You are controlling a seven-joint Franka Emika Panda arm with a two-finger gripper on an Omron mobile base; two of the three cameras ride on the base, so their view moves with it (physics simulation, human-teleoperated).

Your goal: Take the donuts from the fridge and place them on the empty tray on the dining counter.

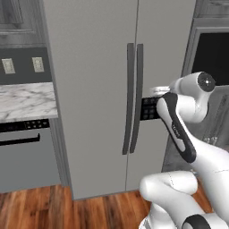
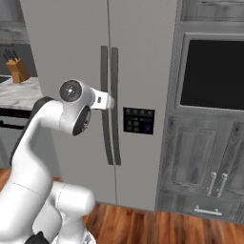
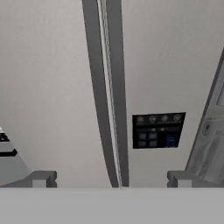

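The fridge (image 1: pixel 94 89) (image 2: pixel 71 47) (image 3: pixel 52 87) is a tall light-grey double-door unit, and both doors are shut. Two long dark curved handles (image 1: pixel 133 98) (image 2: pixel 109 105) (image 3: pixel 107 87) run down its middle seam. My gripper (image 3: pixel 111 179) is open and holds nothing. It points at the middle of the handles from a short distance and touches neither. Its fingertips (image 3: pixel 41 178) stand wide apart on either side of the seam. The white hand (image 2: pixel 102 101) (image 1: pixel 159 91) hovers in front of the seam. The donuts are hidden behind the doors. The tray and the dining counter are out of view.
A dark control panel (image 1: pixel 148 108) (image 2: pixel 138 120) (image 3: pixel 158 130) sits on the right door. To the left are a marble counter (image 1: pixel 27 100), a dishwasher (image 1: pixel 24 152) and a knife block (image 2: pixel 18 69). To the right stand a wall oven (image 2: pixel 214 71) and grey cabinets (image 2: pixel 205 162).
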